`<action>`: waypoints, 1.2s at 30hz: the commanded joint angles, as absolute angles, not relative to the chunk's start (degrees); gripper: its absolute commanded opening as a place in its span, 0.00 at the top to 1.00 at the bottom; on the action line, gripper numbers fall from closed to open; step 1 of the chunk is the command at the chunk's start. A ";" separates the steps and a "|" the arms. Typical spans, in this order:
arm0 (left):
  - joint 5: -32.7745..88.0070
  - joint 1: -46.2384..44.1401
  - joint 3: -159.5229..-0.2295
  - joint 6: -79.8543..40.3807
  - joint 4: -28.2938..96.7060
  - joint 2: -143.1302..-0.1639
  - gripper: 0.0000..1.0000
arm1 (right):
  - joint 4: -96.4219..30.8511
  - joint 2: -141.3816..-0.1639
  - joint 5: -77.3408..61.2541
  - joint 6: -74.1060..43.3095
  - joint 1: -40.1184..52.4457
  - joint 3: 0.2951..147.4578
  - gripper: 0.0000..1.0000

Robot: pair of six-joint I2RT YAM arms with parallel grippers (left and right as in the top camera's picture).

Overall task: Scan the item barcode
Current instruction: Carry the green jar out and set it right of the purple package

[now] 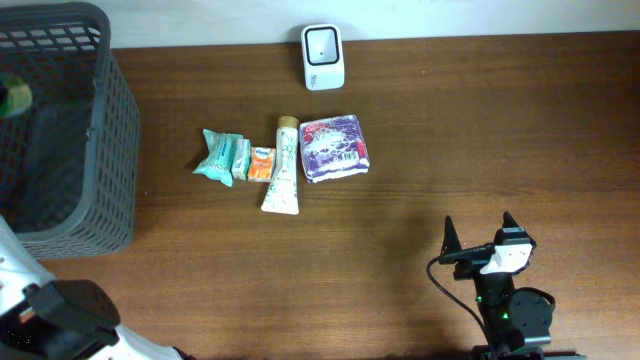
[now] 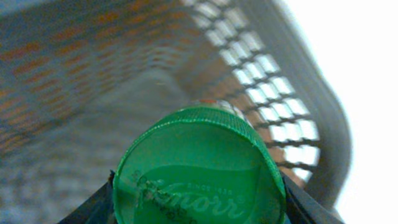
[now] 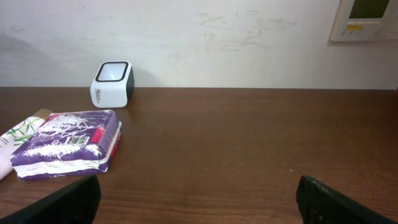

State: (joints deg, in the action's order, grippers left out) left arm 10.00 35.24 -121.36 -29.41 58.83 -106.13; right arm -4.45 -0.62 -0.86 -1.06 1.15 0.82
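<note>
A jar with a green Knorr lid [image 2: 199,171] fills the bottom of the left wrist view. My left gripper [image 2: 199,202] is shut on it, a dark finger [image 2: 93,205] pressed against each side of the lid, above the grey mesh basket [image 2: 261,68]. From overhead only a bit of the jar [image 1: 15,95] shows, at the basket's left edge. The white barcode scanner [image 1: 322,56] stands at the table's far edge. My right gripper [image 1: 479,228] rests open near the front right, with nothing between its fingers [image 3: 68,199].
In the middle of the table lie a teal packet [image 1: 222,157], a small orange packet [image 1: 261,164], a white tube [image 1: 283,168] and a purple tissue pack [image 1: 335,148]. The grey basket [image 1: 110,150] takes up the left end.
</note>
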 commanded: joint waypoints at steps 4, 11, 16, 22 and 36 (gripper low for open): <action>26.98 35.55 -122.30 -32.53 55.51 -98.00 0.69 | -4.51 -0.30 -0.36 -0.91 0.78 0.32 0.01; 39.90 28.82 -122.30 -35.42 52.34 -96.33 0.69 | -4.51 -0.30 -0.36 -0.91 0.78 0.32 0.01; 37.67 16.23 -122.30 -35.27 52.34 -96.40 0.67 | -4.51 -0.30 -0.36 -0.91 0.78 0.32 0.01; 19.05 -4.23 -122.30 -34.87 52.38 -96.97 0.67 | -4.51 -0.30 -0.38 -0.91 0.78 0.32 0.01; -0.43 -36.29 -122.30 -34.48 47.31 -119.92 0.65 | -4.51 -0.30 -0.36 -0.91 0.78 0.32 0.01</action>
